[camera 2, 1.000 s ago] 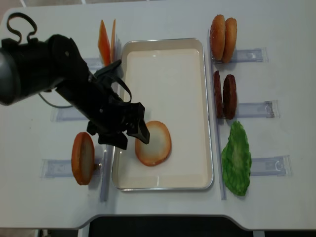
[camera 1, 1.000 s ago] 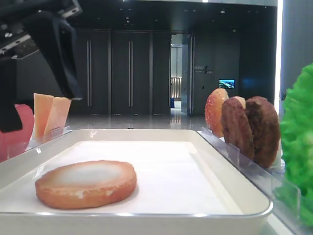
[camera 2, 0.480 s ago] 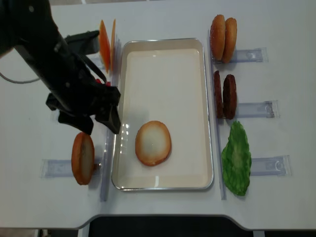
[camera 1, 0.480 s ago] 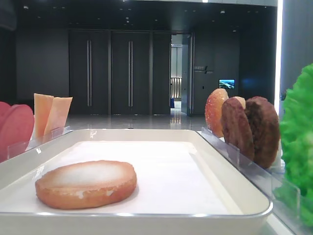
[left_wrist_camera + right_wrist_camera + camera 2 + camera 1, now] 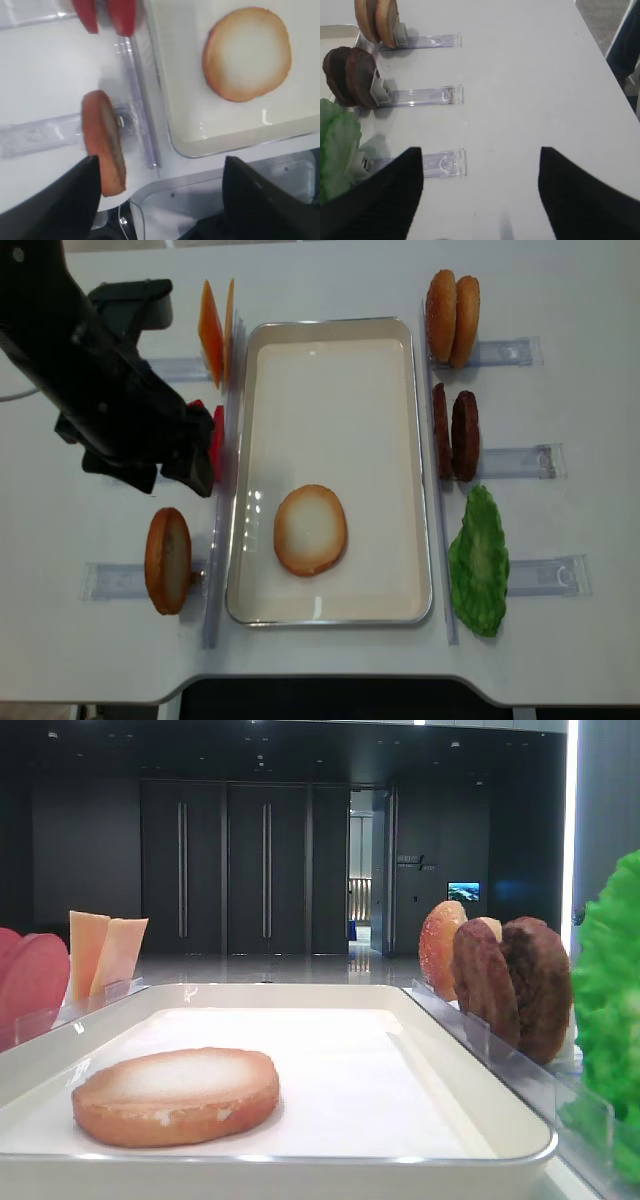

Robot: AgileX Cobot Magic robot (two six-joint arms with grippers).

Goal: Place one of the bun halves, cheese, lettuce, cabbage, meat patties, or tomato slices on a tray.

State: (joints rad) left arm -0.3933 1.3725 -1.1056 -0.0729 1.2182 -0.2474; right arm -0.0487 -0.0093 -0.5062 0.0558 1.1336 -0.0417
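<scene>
Low front view: one bun half lies flat in the tray, so that's prob. done. Overhead: left gripper sits off the tray's left rim, beside the tomato slices (jaws wide, nothing held). Right wrist view: right gripper open, empty, w/ bare table ahead.
</scene>
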